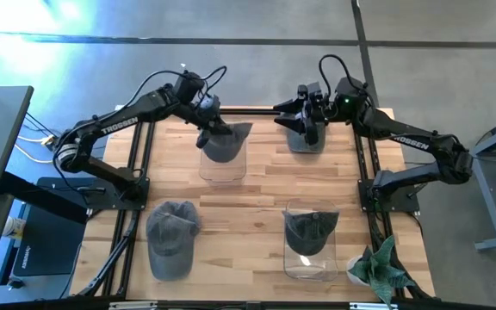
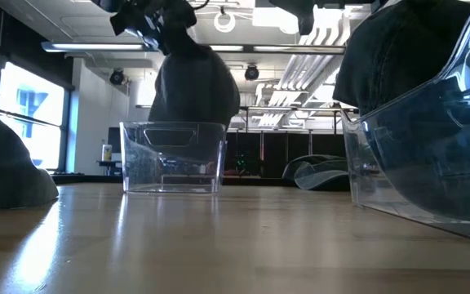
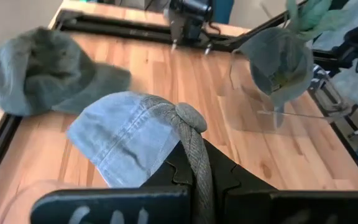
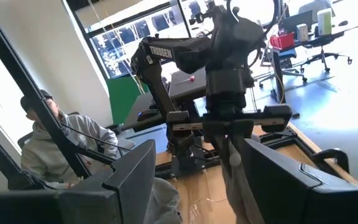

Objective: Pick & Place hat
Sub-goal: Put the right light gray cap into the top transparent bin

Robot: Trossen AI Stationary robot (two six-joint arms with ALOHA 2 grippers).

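Note:
My left gripper (image 1: 208,123) is shut on a grey denim hat (image 1: 225,143) over a clear container (image 1: 222,168) at the table's far middle. In the low view the hat (image 2: 194,86) hangs just above that container (image 2: 172,157). My right gripper (image 1: 308,116) is open and stands above a second grey hat (image 1: 306,140), which lies on the table's far right. In the right wrist view its fingers (image 4: 132,180) are spread wide. A third hat (image 1: 172,237) lies near left, and another hat (image 1: 310,231) sits in a near-right container. My left gripper pinches a raised fold of the hat's crown (image 3: 194,152) between its two fingers, beside the top button (image 3: 189,115). The fingers come in at a slant, pointing more sideways than down. The hat hangs below them, lifted clear of the table, with its lower end at the container's rim (image 2: 172,124).
A potted plant (image 1: 381,267) stands at the near right corner. The near-right clear container (image 1: 310,263) looms large in the low view (image 2: 431,163). Black frame rails (image 1: 136,185) run along both table sides. A person (image 4: 42,140) sits at the table's near side.

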